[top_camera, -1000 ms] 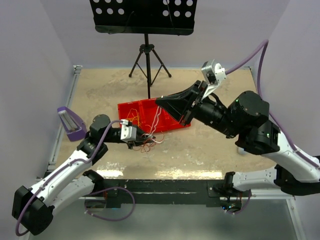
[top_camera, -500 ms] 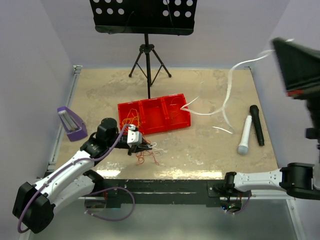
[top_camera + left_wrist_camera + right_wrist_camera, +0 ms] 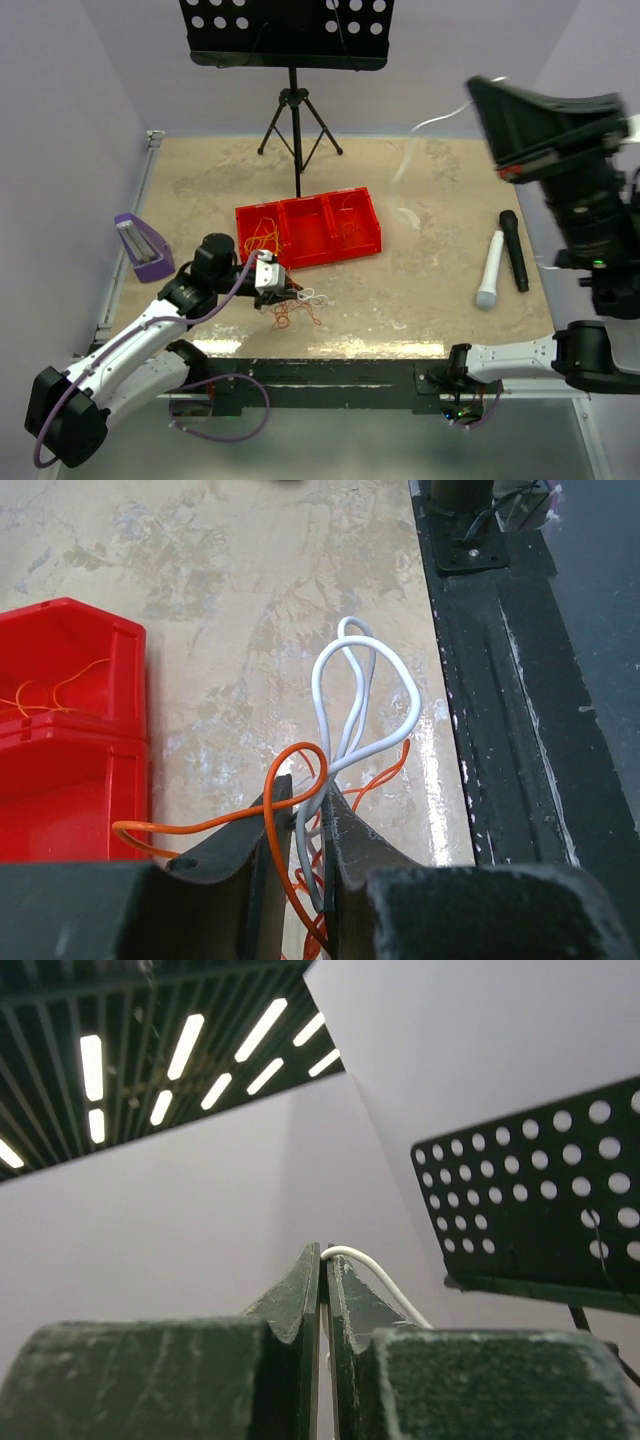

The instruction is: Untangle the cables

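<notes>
Left gripper (image 3: pixel 300 810) pinching orange and white cables (image 3: pixel 365 695), right gripper (image 3: pixel 323 1260) clamping white cable (image 3: pixel 375 1270), mottled beige table (image 3: pixel 420 290), lilac walls (image 3: pixel 80 120), cable's far end blurred

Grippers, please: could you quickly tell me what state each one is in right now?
Left gripper: closed on the orange and white cables.
Right gripper: closed on one white cable.

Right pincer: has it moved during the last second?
Yes. The right pincer, shut on a thin white wire, swung up and rightward, away from the red plastic tray.
</notes>
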`<state>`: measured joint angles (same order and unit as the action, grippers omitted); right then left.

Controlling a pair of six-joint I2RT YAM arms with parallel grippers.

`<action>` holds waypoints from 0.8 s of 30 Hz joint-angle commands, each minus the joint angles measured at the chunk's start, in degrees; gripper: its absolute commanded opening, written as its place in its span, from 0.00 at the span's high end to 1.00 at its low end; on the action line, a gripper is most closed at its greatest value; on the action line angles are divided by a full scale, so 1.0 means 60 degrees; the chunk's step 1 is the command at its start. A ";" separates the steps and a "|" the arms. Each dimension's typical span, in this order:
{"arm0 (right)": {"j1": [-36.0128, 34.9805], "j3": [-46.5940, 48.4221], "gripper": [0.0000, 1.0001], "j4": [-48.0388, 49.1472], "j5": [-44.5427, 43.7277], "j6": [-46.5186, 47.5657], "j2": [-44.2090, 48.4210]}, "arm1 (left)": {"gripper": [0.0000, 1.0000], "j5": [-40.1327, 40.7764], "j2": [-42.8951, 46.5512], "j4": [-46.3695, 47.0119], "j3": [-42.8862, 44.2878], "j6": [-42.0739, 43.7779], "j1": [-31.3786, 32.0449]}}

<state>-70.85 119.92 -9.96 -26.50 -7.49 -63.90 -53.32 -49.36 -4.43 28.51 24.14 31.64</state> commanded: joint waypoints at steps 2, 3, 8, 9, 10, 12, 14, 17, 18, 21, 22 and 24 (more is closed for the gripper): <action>0.0002 -0.1365 1.00 0.0032 -0.0636 -0.0275 -0.0585 | 0.77 -0.0575 0.0317 -0.0476 0.1194 -0.0025 0.0000; 0.0002 -0.1687 1.00 0.0178 -0.0695 -0.0334 -0.0644 | 0.76 -0.0634 0.0375 -0.0754 0.1253 0.0106 0.0000; 0.0221 -0.2495 1.00 0.0808 -0.0594 -0.0700 -0.1229 | 0.77 -0.0723 0.0668 -0.2394 0.1269 0.1393 0.0000; 0.0323 -0.2583 1.00 0.0940 -0.0520 -0.0759 -0.1346 | 0.78 -0.0737 0.0770 -0.2542 0.1283 0.1498 0.0000; 0.0440 -0.2671 1.00 0.1101 -0.0331 -0.0817 -0.1478 | 0.78 -0.0723 0.0858 -0.2529 0.1269 0.1513 0.0000; 0.0776 -0.2759 1.00 0.1292 0.0166 -0.0964 -0.1741 | 0.77 -0.0737 0.0976 -0.2704 0.1312 0.1703 -0.0014; 0.1274 -0.2804 1.00 0.1468 0.0649 -0.1095 -0.2034 | 0.77 -0.0825 0.1034 -0.3171 0.1429 0.2185 0.0000; 0.1772 -0.2775 1.00 0.1601 0.1280 -0.1227 -0.2547 | 0.76 -0.0928 0.1210 -0.3627 0.1546 0.2597 0.0000; 0.1905 -0.2789 1.00 0.1601 0.1456 -0.1257 -0.2679 | 0.76 -0.0928 0.1269 -0.3700 0.1561 0.2656 0.0000; 0.2373 -0.2833 1.00 0.1908 0.1925 -0.1403 -0.3104 | 0.76 -0.0972 0.1474 -0.3876 0.1591 0.2817 -0.0014; 0.2534 -0.2862 1.00 0.1981 0.2072 -0.1418 -0.3207 | 0.76 -0.0957 0.1532 -0.3964 0.1605 0.2846 -0.0029; 0.2856 -0.2979 1.00 0.2098 0.2408 -0.1492 -0.3383 | 0.77 -0.0943 0.1635 -0.4023 0.1620 0.2832 -0.0043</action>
<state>-56.60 102.37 -2.09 -18.04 -14.79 -82.83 -56.86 -41.06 -26.48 35.64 38.24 31.64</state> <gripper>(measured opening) 0.043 0.236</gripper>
